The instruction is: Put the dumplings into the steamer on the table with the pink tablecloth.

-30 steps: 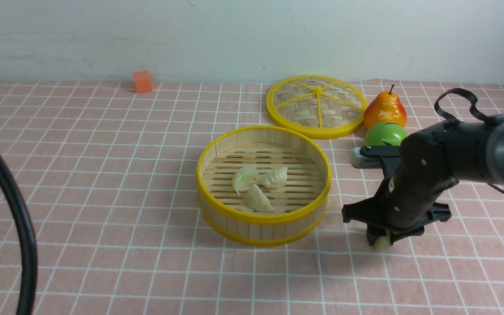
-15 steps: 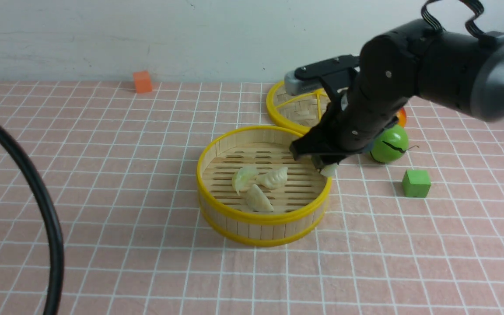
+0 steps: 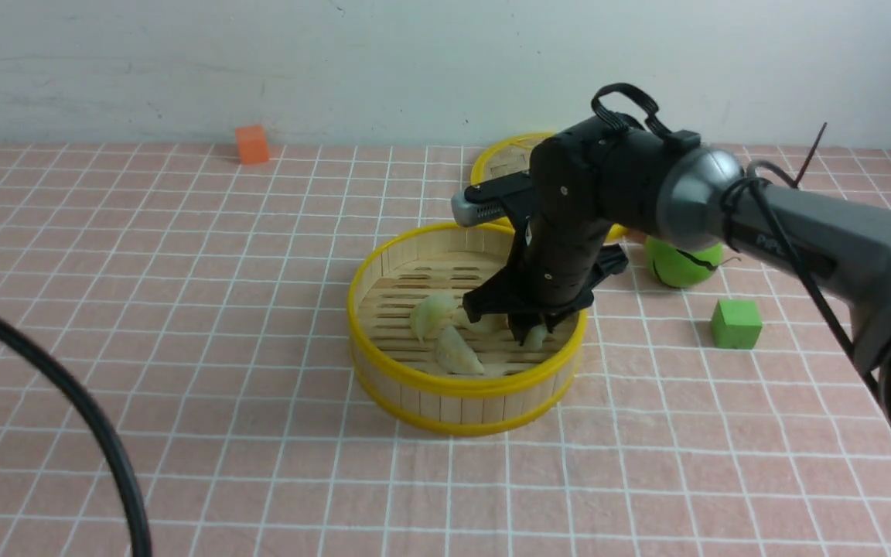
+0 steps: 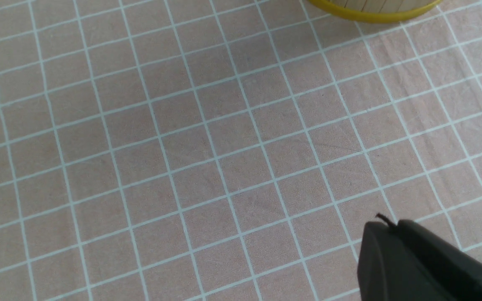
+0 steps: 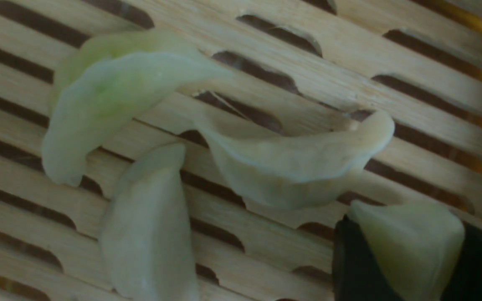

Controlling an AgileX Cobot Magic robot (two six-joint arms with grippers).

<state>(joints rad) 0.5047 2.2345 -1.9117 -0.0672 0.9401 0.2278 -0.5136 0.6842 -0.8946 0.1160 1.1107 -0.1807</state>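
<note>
The fourth dumpling [image 5: 404, 246] is clamped in the right tool [image 3: 532, 336], low inside the steamer [image 3: 461, 384] and just beside three dumplings [image 3: 455, 352] on its slats. Let go here, it may land on a neighbour or cling to a pad. The left tool [image 4: 412, 259], over the counter [image 4: 182, 167], is too cropped to tell whether it is apart or together.

Steamer [image 4: 375, 12] mostly outside left wrist view; lid [image 3: 501, 161] mostly behind right arm [image 3: 801, 232].

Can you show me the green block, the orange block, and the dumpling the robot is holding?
green block [image 3: 735, 329]: front view, on its front face.
orange block [image 3: 252, 148]: front view, on its front face.
held dumpling [image 5: 406, 246]: right wrist view, on its pale middle.
</note>
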